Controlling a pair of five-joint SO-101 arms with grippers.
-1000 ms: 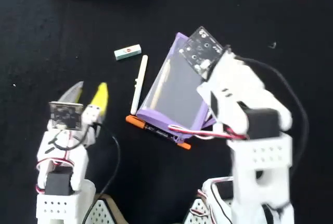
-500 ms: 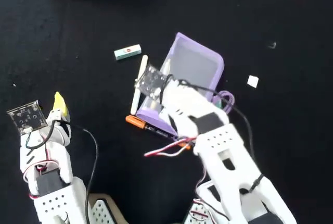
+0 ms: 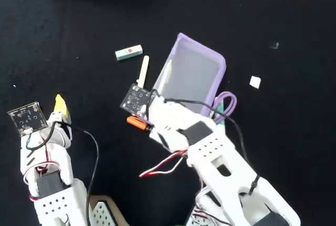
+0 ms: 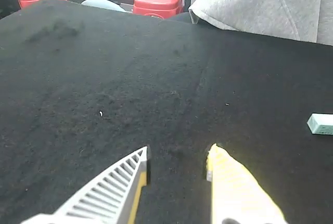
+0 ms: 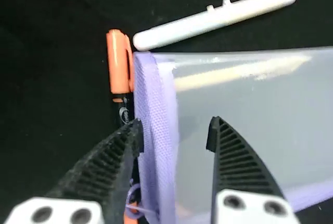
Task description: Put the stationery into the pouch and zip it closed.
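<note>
Pouch (image 3: 195,73) first, seen from high up. It is purple with a clear face and lies flat and slanted in the middle of the black table (image 3: 63,26). A pale long streak shows through the clear face near one long side. I cannot tell if it is a thing inside or just shine.

A few things lie outside the pouch. The white pen (image 3: 142,71) lies just beside its long side. The eraser (image 3: 129,52) lies near the pen's far tip. The marker (image 3: 136,122) pokes its orange end out by a near corner, and the rest hides under the right arm (image 3: 202,139). That arm bends over the near end of the pouch. A purple loop (image 3: 227,102) sticks out by the other near corner. A tiny white bit (image 3: 255,82) lies well apart, past the loop. The left arm (image 3: 50,163) sits at the left, well apart from it all.

From the left wrist, the left pincer (image 4: 178,156) is open with a fair gap and holds nothing. The eraser (image 4: 320,123) lies well apart from it. A grey cushion (image 4: 276,0) sits past the table.

From the right wrist, the right pincer (image 5: 174,130) is open too. One black finger (image 5: 117,151) is over the marker (image 5: 118,62). The other is over the clear face. The pouch's purple edge (image 5: 156,104) runs between them, not squeezed. The marker lies right along that edge. The pen (image 5: 213,20) lies just past the corner.
</note>
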